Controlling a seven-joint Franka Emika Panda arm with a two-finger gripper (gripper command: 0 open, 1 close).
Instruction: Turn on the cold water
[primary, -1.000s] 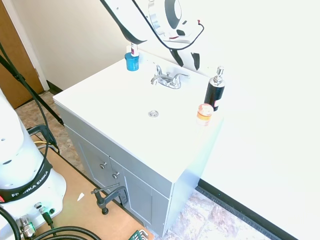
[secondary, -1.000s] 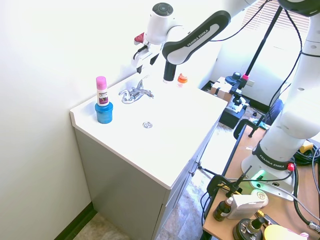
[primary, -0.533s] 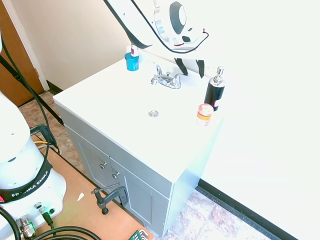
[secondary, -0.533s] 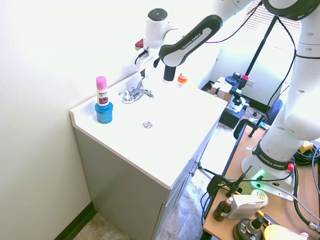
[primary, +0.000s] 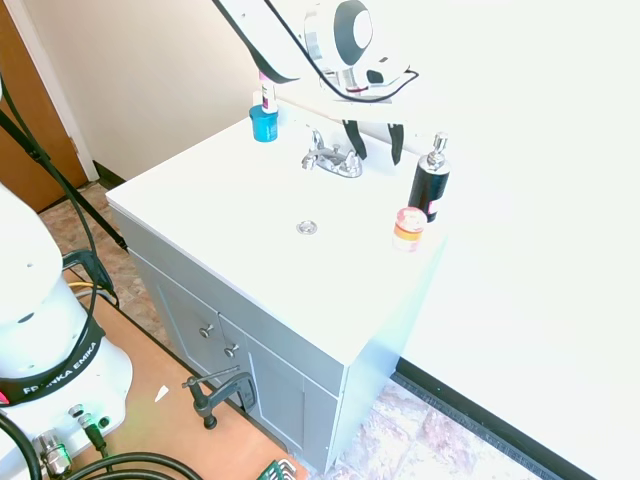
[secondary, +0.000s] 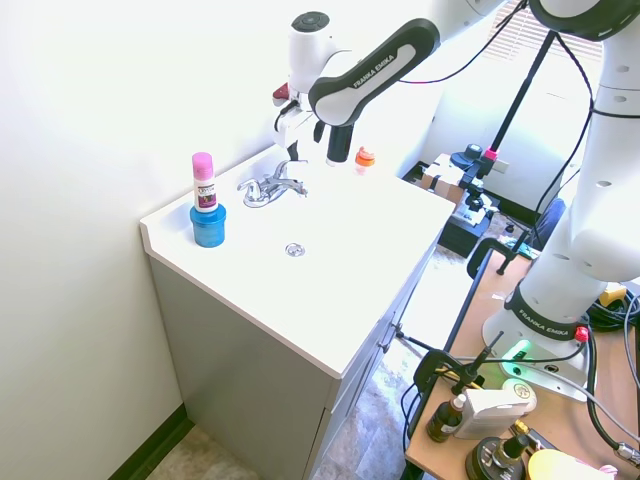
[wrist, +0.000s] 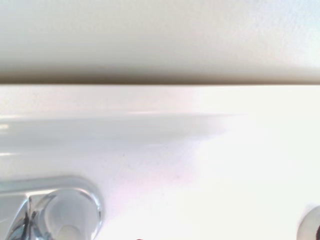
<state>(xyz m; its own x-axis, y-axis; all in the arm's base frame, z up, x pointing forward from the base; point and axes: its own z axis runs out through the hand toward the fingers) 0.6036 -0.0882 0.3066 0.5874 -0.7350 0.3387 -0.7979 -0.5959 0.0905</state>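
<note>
The gripper (primary: 372, 143) has come down lower than it was a second ago. It now hangs right over the tap (primary: 333, 160), on the side near the black bottle (primary: 429, 180). Its two dark fingers (primary: 352, 140) are spread apart and hold nothing. That looks like it is getting ready to push one lever. No water is running yet.

The tap sits at the back edge of the sink top (primary: 200, 200), near the wall. The drain (primary: 307, 228) is in the middle.

A blue cup (primary: 264, 124) stands at the back corner, well apart from the tap. The black bottle and a small orange jar (primary: 408, 228) stand by the other side edge. The bottle is near the gripper and could get bumped.
</note>
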